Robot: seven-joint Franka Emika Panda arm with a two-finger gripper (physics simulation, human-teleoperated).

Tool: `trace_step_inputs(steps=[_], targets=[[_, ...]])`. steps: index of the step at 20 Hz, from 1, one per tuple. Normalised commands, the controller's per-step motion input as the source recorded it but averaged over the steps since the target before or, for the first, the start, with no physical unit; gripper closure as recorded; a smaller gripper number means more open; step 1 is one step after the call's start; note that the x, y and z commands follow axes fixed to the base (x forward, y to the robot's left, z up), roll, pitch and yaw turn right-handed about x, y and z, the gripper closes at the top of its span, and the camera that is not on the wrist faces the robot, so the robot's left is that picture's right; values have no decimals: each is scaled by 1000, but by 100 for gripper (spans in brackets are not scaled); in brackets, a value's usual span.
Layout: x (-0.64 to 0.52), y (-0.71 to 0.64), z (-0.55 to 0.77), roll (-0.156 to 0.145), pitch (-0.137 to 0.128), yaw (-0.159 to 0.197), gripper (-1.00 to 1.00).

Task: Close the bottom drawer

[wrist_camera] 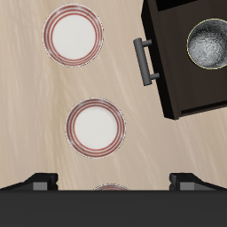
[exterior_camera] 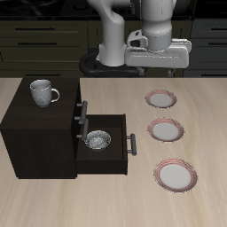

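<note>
The small blackish-brown cabinet (exterior_camera: 40,133) stands on the table. Its bottom drawer (exterior_camera: 124,158) is pulled out towards the plates and shows its flat dark front and grey bar handle (exterior_camera: 133,144). A patterned metal bowl (exterior_camera: 97,141) lies inside it. The two upper drawers are shut, each with a like handle (exterior_camera: 84,112). In the wrist view I see the open drawer (wrist_camera: 162,80), its handle (wrist_camera: 143,60) and the bowl (wrist_camera: 209,44). My gripper (exterior_camera: 160,67) hangs high above the back of the table, apart from the drawer. Its fingers (wrist_camera: 40,182) are spread wide, so the gripper (wrist_camera: 113,182) is open and empty.
A grey mug (exterior_camera: 42,91) stands on the cabinet's top. Three pink-rimmed white plates lie in a row beside the drawer: one far back (exterior_camera: 161,99), one in the middle (exterior_camera: 166,130), one near the front edge (exterior_camera: 175,174). Two show fully in the wrist view (wrist_camera: 74,35) (wrist_camera: 96,127).
</note>
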Motion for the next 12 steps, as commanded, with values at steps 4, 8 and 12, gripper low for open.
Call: trace_step_inputs(steps=[4,8,12], targets=[[229,113,-50,2,9,-103,-100],[202,20,-6,4,0,-179,-100],[129,65,4,9,-33,-137,-100]])
